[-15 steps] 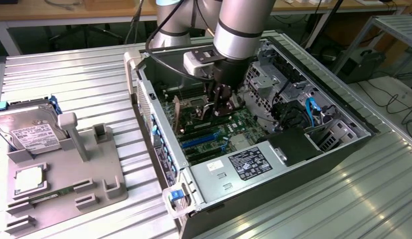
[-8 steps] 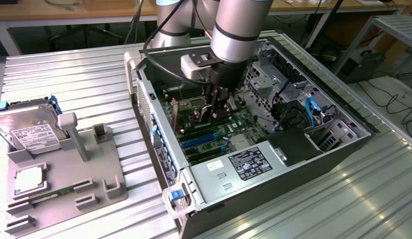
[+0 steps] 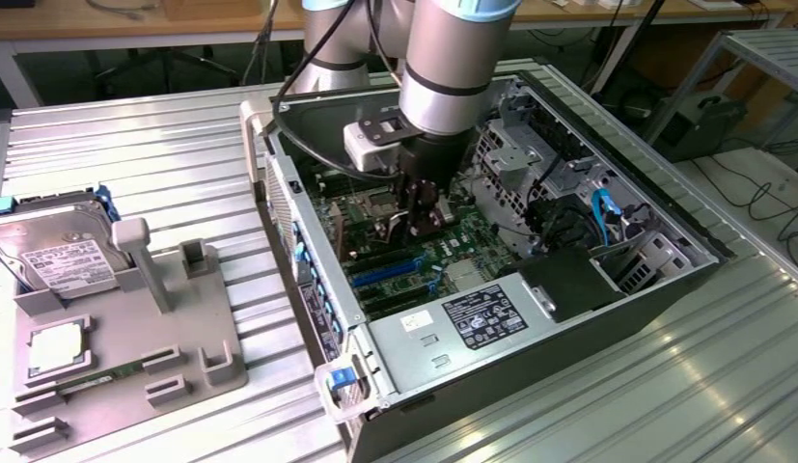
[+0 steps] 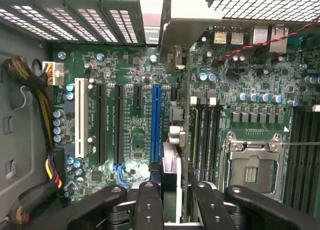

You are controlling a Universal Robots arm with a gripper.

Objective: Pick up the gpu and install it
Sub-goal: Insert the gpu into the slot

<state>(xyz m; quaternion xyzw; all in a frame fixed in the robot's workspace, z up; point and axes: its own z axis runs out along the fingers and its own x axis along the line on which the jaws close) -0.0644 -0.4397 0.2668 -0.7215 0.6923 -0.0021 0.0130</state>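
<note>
The gripper (image 3: 418,227) hung inside the open case (image 3: 656,207), low over the motherboard (image 4: 125,55), and it had the gpu (image 4: 171,182) pinched between its fingers (image 4: 148,205): jaws partway closed, pressed on the card's two faces. In the wrist view the card showed edge-on, a thin dark slab with a pale edge, standing upright and running straight away from the gripper. The key relation: its long axis lay parallel to the expansion slots, and the blue slot (image 4: 156,122) sat just beside its line, slightly off to one side, not directly under it. The card looked near the board, though I couldn't tell whether it touched. On the exterior view's left, the fixture tray (image 3: 128,328) carried the hard drive (image 3: 51,246).
</note>
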